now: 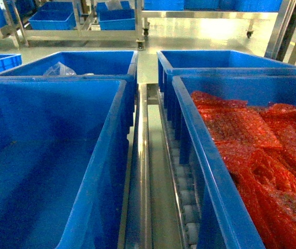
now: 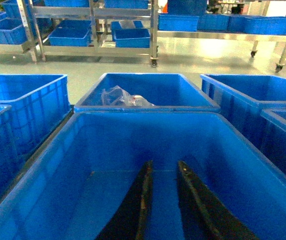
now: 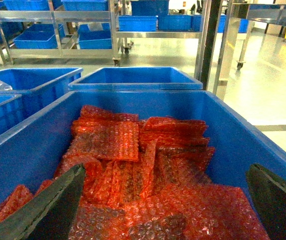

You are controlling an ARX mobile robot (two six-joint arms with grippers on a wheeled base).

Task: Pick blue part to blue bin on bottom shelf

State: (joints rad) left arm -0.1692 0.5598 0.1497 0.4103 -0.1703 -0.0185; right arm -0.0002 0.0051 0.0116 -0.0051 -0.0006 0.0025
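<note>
No blue part shows in any view. A large empty blue bin (image 1: 49, 155) fills the left of the head view. In the left wrist view my left gripper (image 2: 164, 165) hangs inside this bin (image 2: 107, 145), its dark fingers a narrow gap apart with nothing between them. My right gripper (image 3: 165, 170) stands wide open over red bubble-wrap bags (image 3: 132, 165) in another blue bin (image 3: 243, 140). The bottom shelf shows between the two bins as a steel rail (image 1: 145, 155) and white rollers (image 1: 189, 212). Neither gripper appears in the head view.
Two more blue bins stand behind, the left one (image 1: 85, 65) holding a clear plastic bag (image 1: 59, 69), the right one (image 1: 225, 62) open. Steel racks with small blue bins (image 2: 97, 35) line the far side of the floor. A steel post (image 3: 208, 45) rises at the right.
</note>
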